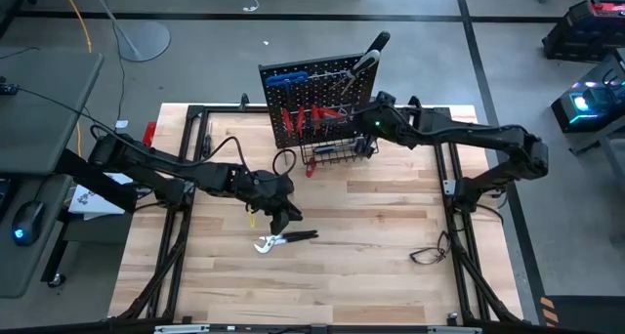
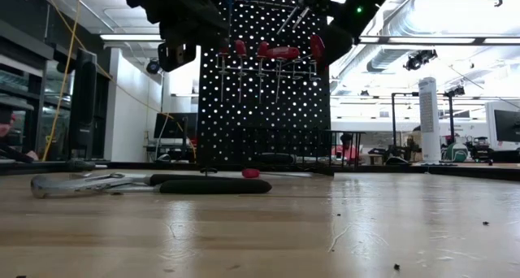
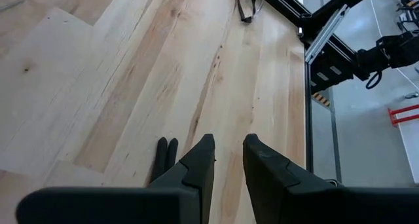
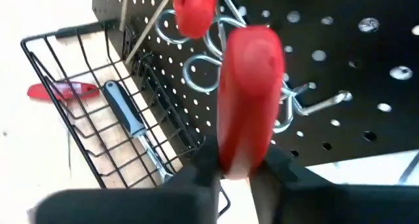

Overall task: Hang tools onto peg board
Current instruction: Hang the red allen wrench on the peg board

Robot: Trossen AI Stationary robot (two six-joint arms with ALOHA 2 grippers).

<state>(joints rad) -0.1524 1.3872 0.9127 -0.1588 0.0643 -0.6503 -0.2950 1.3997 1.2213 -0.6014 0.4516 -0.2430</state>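
Note:
The black peg board (image 1: 317, 104) stands upright at the table's far middle. Red-handled screwdrivers (image 1: 312, 114) and blue tools (image 1: 285, 79) hang on it, and a wire basket (image 4: 78, 145) sits at its foot with a blue-handled tool (image 4: 124, 109) inside. My right gripper (image 4: 239, 168) is at the board's right side above the basket, shut on a red-handled screwdriver (image 4: 249, 99). Silver pliers with black handles (image 1: 283, 240) lie flat on the table. My left gripper (image 3: 229, 152) hovers well above them, open a little, with nothing between its fingers. My right gripper pinches the red handle near its end (image 4: 239, 152) between its two fingers. The fingers slant down toward the peg board from the table's right. The handle stands clear of the table, right in front of the board's metal rings (image 4: 203, 73). Its shaft is hidden.
A small red tool (image 1: 311, 170) lies on the table beside the basket. A pair of black-framed glasses lies near the table's right edge. A black-and-white tool (image 1: 369, 56) sticks out at the board's top right. The black frame (image 1: 454, 178) borders the table.

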